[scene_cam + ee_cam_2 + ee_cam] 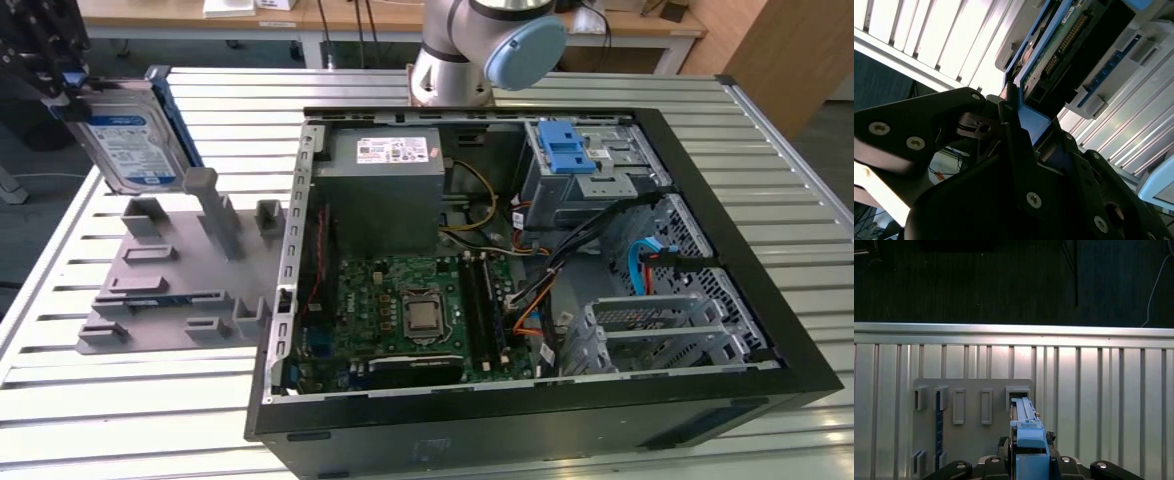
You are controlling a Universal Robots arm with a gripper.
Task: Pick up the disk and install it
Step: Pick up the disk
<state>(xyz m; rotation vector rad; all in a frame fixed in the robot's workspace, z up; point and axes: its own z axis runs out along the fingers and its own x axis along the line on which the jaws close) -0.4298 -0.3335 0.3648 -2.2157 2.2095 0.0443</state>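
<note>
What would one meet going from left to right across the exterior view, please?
In order: silver rectangular disk in a blue plastic frame → grey metal power-supply box → bright-blue ridged plastic latch.

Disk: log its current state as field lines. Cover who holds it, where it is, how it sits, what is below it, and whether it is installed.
disk: silver rectangular hard drive, white-and-blue label, blue plastic carrier frame
held by: gripper, jaws shut on the blue frame
place: at the exterior view's left, outside the case
pose: on edge, tilted
below: grey plastic slotted rack on the slatted metal table
installed: no, it is not in the open black computer case
</note>
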